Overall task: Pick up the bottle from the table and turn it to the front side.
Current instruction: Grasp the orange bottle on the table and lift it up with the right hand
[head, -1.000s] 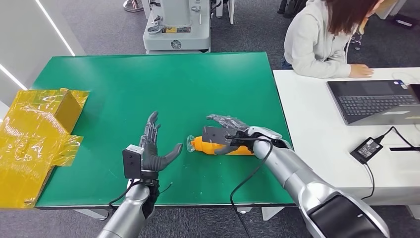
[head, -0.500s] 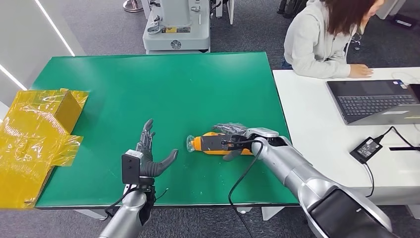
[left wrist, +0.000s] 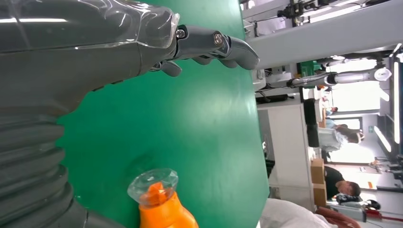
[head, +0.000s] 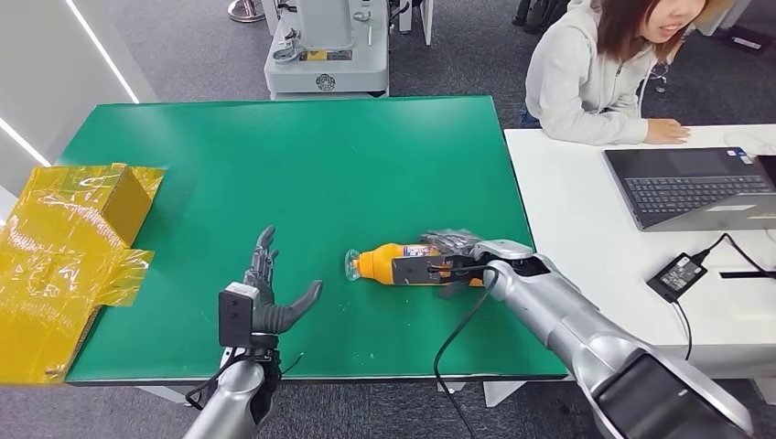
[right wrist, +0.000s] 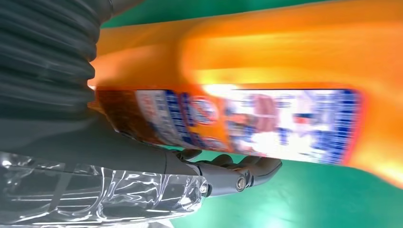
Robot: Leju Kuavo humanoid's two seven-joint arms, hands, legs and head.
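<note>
The right hand [head: 455,259] is open over the orange bottle [head: 392,264], lying on its side near the green bench's [head: 366,165] near edge, clear cap pointing left; left hand [head: 265,297] open, fingers spread, holding nothing

Bare green table [head: 274,155] ahead, yellow box [head: 82,219] perhaps crowding left edge

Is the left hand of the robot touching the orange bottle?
No, in the head view the left hand hovers open over the green table, apart from the bottle, which the right hand is open over.
</note>
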